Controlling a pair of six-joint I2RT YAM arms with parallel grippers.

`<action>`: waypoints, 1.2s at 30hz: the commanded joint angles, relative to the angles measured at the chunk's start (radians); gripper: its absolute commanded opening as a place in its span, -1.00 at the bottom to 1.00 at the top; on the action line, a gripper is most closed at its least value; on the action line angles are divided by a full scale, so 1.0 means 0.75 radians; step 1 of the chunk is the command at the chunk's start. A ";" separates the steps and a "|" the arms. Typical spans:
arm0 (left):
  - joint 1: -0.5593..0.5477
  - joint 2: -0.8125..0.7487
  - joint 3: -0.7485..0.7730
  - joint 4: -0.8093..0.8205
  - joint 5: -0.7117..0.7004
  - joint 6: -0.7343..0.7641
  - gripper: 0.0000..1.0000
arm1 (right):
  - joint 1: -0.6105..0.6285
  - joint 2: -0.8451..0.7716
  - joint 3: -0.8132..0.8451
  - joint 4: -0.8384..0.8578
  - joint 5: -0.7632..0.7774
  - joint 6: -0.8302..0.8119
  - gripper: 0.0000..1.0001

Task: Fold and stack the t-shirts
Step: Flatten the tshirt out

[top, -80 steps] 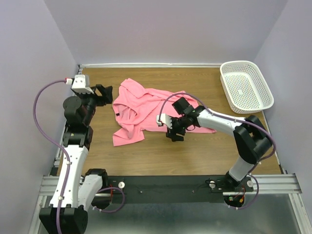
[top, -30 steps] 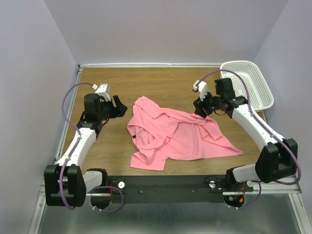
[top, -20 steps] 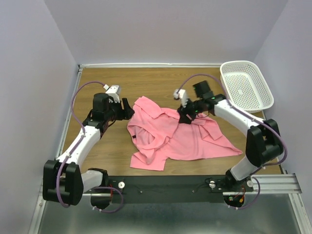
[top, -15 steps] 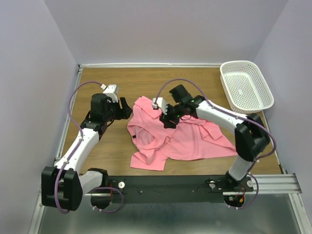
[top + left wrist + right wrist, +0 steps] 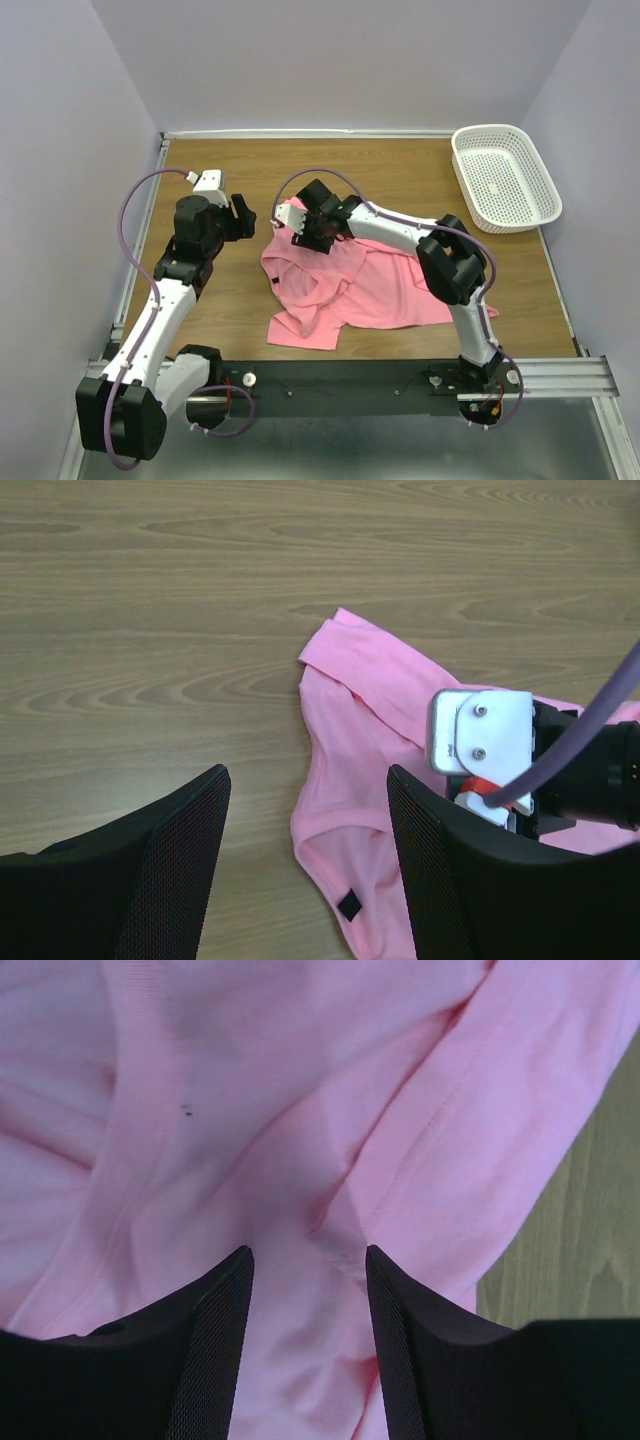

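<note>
The t-shirt, the only one I count, lies crumpled mid-table, its near folds close to the front edge. My right gripper is spread open and down on the shirt's far left corner, pink cloth between the fingers. My left gripper is also spread wide, holding nothing, over bare wood just beside that same corner. One white basket sits in the far right corner, well apart. Bare wood runs along the far side and to the left.
</note>
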 commanded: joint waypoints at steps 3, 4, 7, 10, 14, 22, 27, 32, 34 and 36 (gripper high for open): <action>0.004 -0.036 0.027 -0.022 -0.072 0.008 0.44 | 0.003 0.080 0.092 -0.005 0.117 0.021 0.03; 0.006 -0.042 0.027 -0.020 -0.072 0.008 0.44 | 0.003 0.086 0.092 -0.003 0.117 0.021 0.02; 0.008 -0.050 0.025 -0.017 -0.061 0.008 0.44 | 0.003 0.109 0.106 -0.003 0.117 0.021 -0.13; 0.010 -0.058 0.023 -0.015 -0.061 0.008 0.44 | 0.000 0.127 0.129 -0.005 0.153 0.026 -0.47; 0.010 -0.062 0.023 -0.013 -0.057 0.010 0.44 | 0.000 0.131 0.164 0.001 0.172 0.040 -0.95; 0.012 -0.083 0.021 -0.015 -0.059 0.010 0.44 | -0.079 0.125 0.360 0.076 0.215 0.144 -0.99; 0.014 -0.089 0.021 -0.009 -0.066 0.010 0.44 | -0.220 0.290 0.701 0.230 0.346 0.318 -0.99; 0.021 -0.089 0.019 -0.009 -0.080 0.012 0.44 | -0.345 0.487 0.988 0.338 0.497 0.459 -0.03; 0.023 -0.087 0.019 -0.007 -0.072 0.012 0.45 | -0.359 0.475 0.955 0.344 0.477 0.461 0.81; 0.027 -0.079 0.021 -0.003 -0.055 0.014 0.45 | -0.378 0.418 0.856 0.346 0.454 0.465 0.92</action>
